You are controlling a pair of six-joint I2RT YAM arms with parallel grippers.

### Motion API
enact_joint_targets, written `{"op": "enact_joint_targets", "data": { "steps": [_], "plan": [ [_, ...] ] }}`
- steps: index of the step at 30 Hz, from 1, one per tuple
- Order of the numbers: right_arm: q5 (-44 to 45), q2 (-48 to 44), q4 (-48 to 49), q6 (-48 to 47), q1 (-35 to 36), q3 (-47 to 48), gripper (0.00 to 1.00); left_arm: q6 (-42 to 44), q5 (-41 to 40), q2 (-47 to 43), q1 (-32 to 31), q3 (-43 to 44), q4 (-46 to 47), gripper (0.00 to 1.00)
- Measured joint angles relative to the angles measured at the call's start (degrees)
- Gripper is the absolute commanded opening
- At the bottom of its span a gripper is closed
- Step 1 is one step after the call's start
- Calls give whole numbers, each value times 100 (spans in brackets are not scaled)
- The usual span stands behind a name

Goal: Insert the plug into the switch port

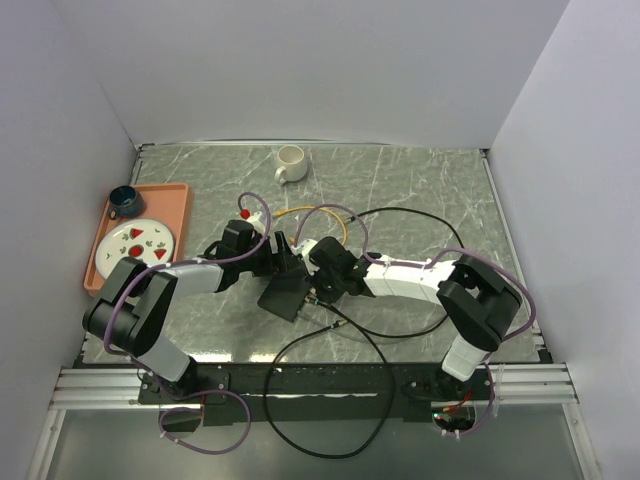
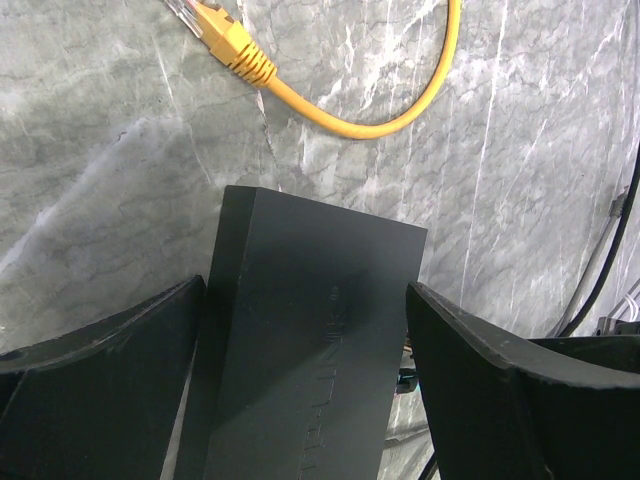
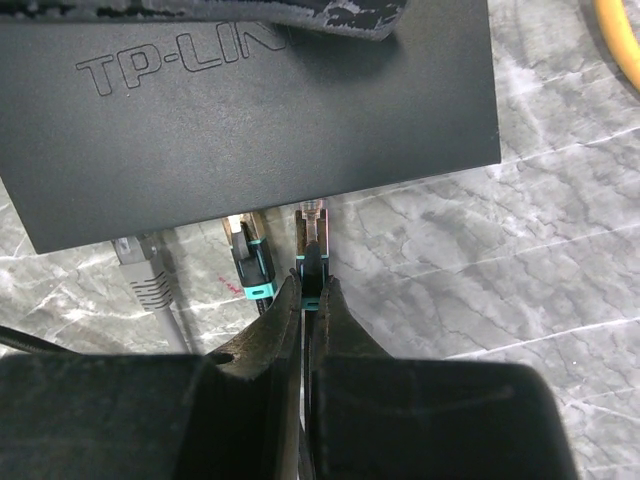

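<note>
The flat matte-black box (image 1: 285, 295) lies mid-table, marked TP-LINK in the right wrist view (image 3: 250, 110). My left gripper (image 1: 278, 258) straddles its far end, with one finger on each long side (image 2: 305, 340), still open. My right gripper (image 1: 318, 288) is shut on a plug (image 3: 313, 225) with a teal collar and a clear tip. The tip sits right at the box's long right edge. The port itself is hidden under that edge. Just left of it, a black-and-teal plug (image 3: 248, 262) and a grey plug (image 3: 140, 268) sit in the same edge.
A loose yellow cable (image 2: 350, 120) with its plug (image 2: 225, 35) lies beyond the box. Black cables (image 1: 400, 330) loop round the right arm. An orange tray (image 1: 175, 195) with a plate and a blue cup stands at the left. A white cup (image 1: 290, 163) stands at the back.
</note>
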Motion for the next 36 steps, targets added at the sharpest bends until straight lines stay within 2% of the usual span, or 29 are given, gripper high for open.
{"op": "enact_joint_targets", "data": {
  "steps": [12,24,36],
  "plan": [
    [170,0,-103,20,33,96,0,-17,2,2,0,-28,48,86],
    [164,35,-103,42,39,133,0,-39,22,2,15,-162,278,78],
    [164,216,-505,37,39,481,0,-68,37,0,20,-321,586,72]
  ]
}}
